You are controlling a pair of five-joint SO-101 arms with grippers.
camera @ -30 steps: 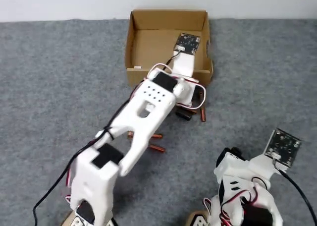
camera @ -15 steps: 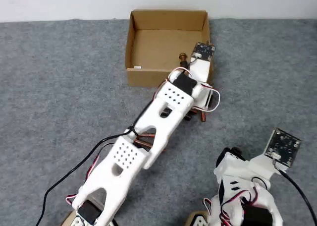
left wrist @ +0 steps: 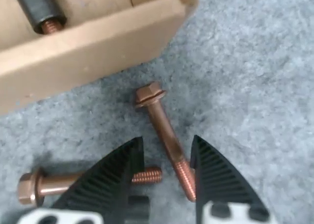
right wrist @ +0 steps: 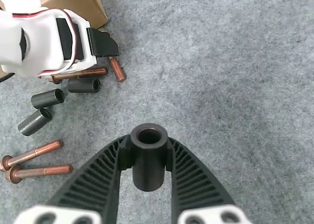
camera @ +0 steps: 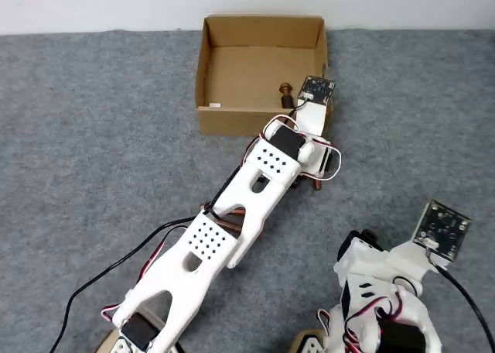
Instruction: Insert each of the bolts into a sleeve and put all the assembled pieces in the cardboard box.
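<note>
My left gripper [left wrist: 167, 141] stands open on the carpet just in front of the cardboard box [left wrist: 98, 52], its black fingers either side of a copper bolt [left wrist: 156, 111]. A second bolt [left wrist: 83, 183] lies beside it, partly under one finger. One assembled piece [camera: 286, 96], a bolt inside a black sleeve, lies in the box [camera: 261, 32] at its front right. My right gripper [right wrist: 148, 145] is shut on a black sleeve [right wrist: 148, 166], held upright above the carpet near the table's front.
Three loose sleeves [right wrist: 47, 98] and two more bolts [right wrist: 32, 154] lie on the grey carpet between the arms. The left arm [camera: 255, 190] stretches diagonally across the middle. Open carpet lies right of the box.
The left arm swung right off the box and came down over the bolts in front of it. The assembled piece now lies in the box. The right arm has stayed still.
</note>
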